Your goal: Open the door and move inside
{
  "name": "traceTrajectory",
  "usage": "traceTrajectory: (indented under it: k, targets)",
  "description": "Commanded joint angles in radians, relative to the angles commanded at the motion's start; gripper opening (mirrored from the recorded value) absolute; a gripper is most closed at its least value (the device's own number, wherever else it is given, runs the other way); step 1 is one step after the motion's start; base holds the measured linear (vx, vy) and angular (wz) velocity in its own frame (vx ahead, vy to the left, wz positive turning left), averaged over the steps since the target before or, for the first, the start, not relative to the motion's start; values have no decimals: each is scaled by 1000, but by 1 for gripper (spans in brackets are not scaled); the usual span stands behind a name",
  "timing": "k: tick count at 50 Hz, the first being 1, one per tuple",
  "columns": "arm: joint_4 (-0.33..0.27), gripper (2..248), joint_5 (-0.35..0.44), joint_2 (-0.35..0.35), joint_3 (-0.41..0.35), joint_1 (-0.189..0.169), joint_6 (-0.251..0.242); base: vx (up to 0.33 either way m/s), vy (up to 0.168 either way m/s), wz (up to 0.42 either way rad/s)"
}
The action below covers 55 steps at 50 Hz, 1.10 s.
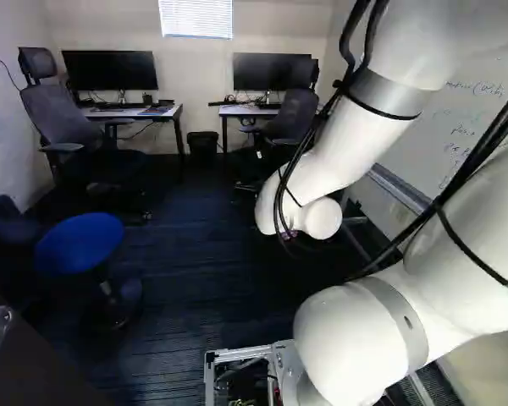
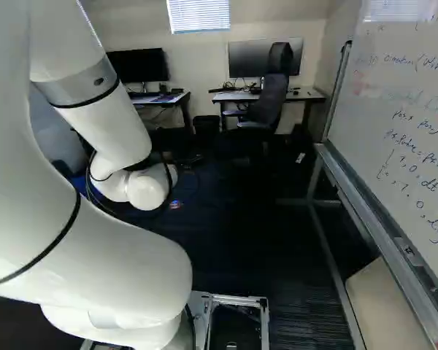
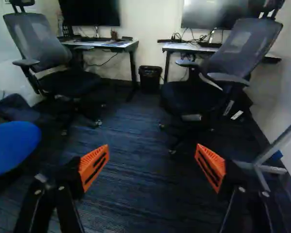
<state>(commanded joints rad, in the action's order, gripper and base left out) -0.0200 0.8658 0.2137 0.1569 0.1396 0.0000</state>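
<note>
No door or door handle shows in any view. In the wrist view my gripper [image 3: 152,159] stands open, its two orange pads [image 3: 94,166] wide apart with nothing between them but dark carpet [image 3: 136,194] further off. Both base views show the arm's white wrist [image 1: 322,218] reaching forward over the floor; the gripper beyond it cannot be made out against the dark carpet.
Two desks [image 1: 135,111] [image 2: 241,95] with monitors stand at the far wall, a bin [image 1: 202,145] between them. Office chairs [image 3: 43,48] [image 3: 223,63] stand before them. A blue stool [image 1: 80,243] is on the left, a wheeled whiteboard [image 2: 401,109] on the right.
</note>
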Motion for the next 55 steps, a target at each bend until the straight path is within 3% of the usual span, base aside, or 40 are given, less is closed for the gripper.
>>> traceTrajectory:
  k: [28,55]
  targets:
    - [16,247,5,52,-56,-112,0,0,0,0]
    - [20,247,7,66,-70,-140,0,0,0,0]
